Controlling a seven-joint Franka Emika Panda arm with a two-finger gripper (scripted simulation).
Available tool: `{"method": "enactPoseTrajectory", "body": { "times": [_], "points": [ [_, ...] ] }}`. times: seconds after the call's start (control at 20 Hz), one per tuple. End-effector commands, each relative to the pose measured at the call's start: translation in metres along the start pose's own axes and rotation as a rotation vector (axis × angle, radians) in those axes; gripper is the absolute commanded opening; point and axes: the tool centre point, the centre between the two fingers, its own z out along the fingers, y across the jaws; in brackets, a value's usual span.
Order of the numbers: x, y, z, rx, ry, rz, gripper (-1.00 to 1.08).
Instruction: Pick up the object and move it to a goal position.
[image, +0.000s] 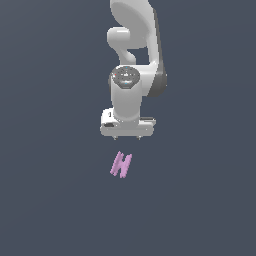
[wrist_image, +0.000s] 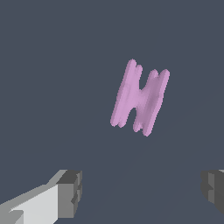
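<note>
Your gripper (image: 127, 137) hangs with its jaws spread wide and empty, the two fingertips (wrist_image: 70, 192) well apart in the wrist view. The pink H-shaped block (image: 121, 164) lies flat on the dark floor (image: 45, 200), just ahead of the fingers rather than between them. Its long bars run slanted, so you likely need to advance and turn the wrist before you descend.

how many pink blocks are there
1. The block lies flat on the grey floor, just in front of the open gripper and untouched. Nothing seems hidden.
</note>
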Motion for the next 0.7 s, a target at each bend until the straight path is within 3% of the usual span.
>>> {"method": "enactPoseTrajectory", "body": {
  "times": [0.0,0.4,0.65],
  "points": [
    [0.0,0.0,0.0,0.0,0.0,0.0,1.0],
    [0.014,-0.028,-0.022,0.007,0.054,-0.059,1.0],
    [0.014,-0.028,-0.022,0.008,0.056,-0.059,1.0]
  ]
}}
